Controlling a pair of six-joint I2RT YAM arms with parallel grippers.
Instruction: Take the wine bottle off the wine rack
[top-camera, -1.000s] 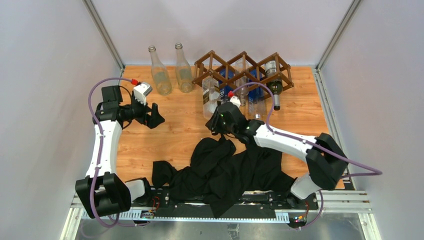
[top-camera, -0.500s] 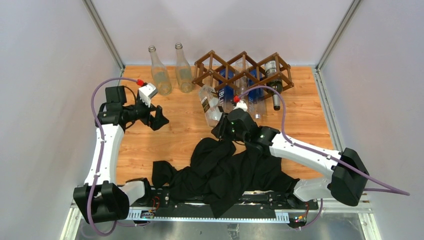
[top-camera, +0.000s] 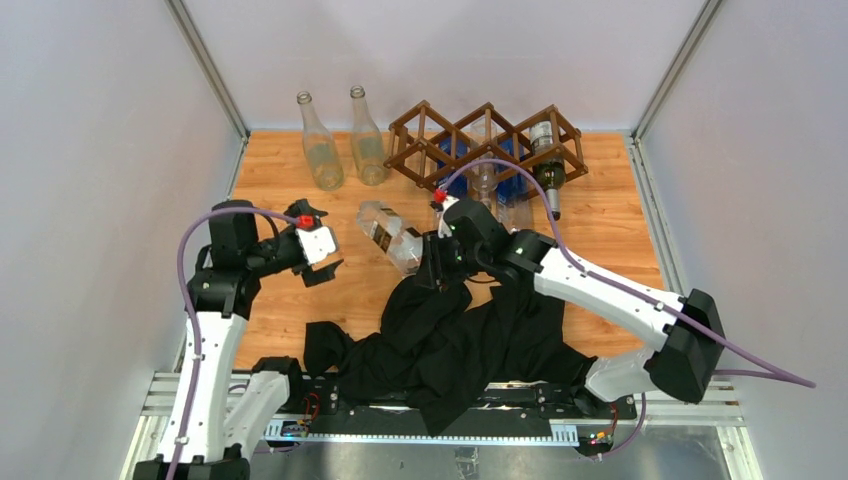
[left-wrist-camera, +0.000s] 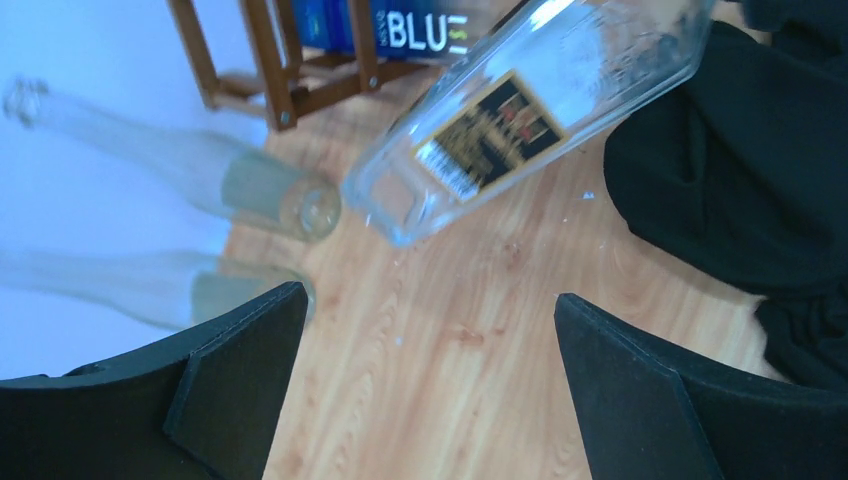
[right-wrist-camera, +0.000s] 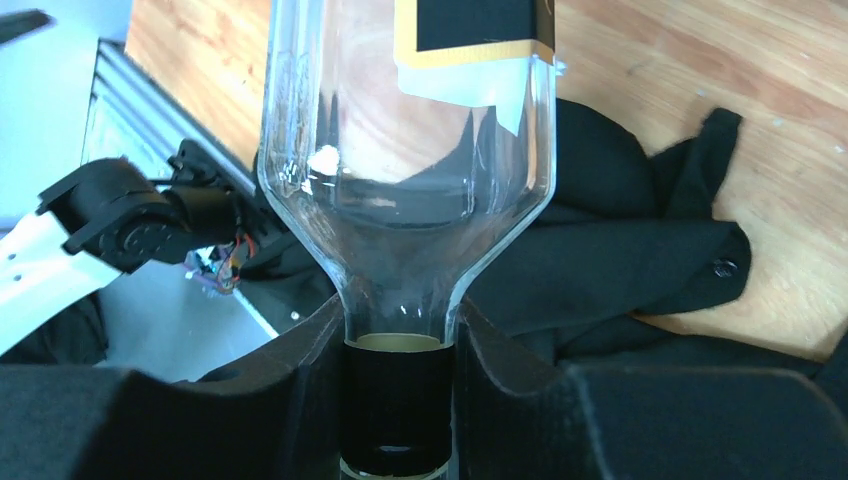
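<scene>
The wooden worktop (top-camera: 620, 230) shows the change at its middle. A second ago the clear wine bottle (top-camera: 388, 236) lay with its base at the lower left corner of the wine rack (top-camera: 487, 140). I have since swung it down and to the left, well apart from the lattice at the upper centre of the frame. I judge the removal itself done, and what is left is to set the bottle down.

The crumpled black cloth (top-camera: 450, 335) sprawls over the lower centre, under my right arm (top-camera: 600, 288) and just beside the bottle's shoulder, so it crowds any spot near me. My right jaws are pinching the bottle's dark-capped neck, label side up. Whether its base rests on the wood I cannot tell.

My left arm (top-camera: 205, 340) has come in from the left. Its jaws stand spread wide, pointed at the bottle's base with bare wood between.

A blue-labelled bottle (left-wrist-camera: 420, 28) and a dark green bottle (top-camera: 548, 178) remain in the rack. Two empty clear bottles (top-camera: 320, 155) stand at the upper left, bordering the open wood there.
</scene>
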